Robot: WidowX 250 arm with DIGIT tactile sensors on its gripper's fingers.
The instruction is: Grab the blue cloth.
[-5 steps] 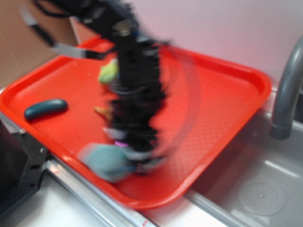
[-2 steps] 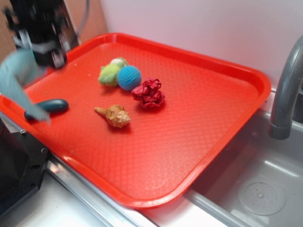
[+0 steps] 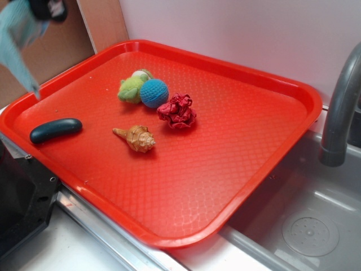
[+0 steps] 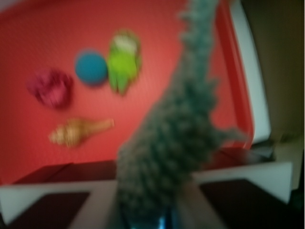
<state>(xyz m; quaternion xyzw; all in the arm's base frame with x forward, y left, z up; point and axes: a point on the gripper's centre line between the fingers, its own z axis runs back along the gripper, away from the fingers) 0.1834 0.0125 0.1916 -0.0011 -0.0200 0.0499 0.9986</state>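
The pincer [image 4: 147, 212] is clamped on the pale blue-grey terry cloth [image 4: 176, 138], which dangles in the air past the red plastic tray's [image 3: 271, 84] left rim. On the tray lie a brown seashell [image 3: 135, 137], a crumpled red fabric wad [image 3: 177, 111] and a bright-blue crocheted ball [image 3: 154, 93].

The robot's hand [image 3: 49, 8] sits at the very top left corner of the exterior view, raised high, with only a small dark part of it inside the picture (the arm itself is out of sight). It is clamped on the blue cloth [image 3: 20, 39], which dangles from it. In the wrist view the pale fingers [image 4: 193, 200] press in on either side of the cloth's upper end, though blur hides finer detail.
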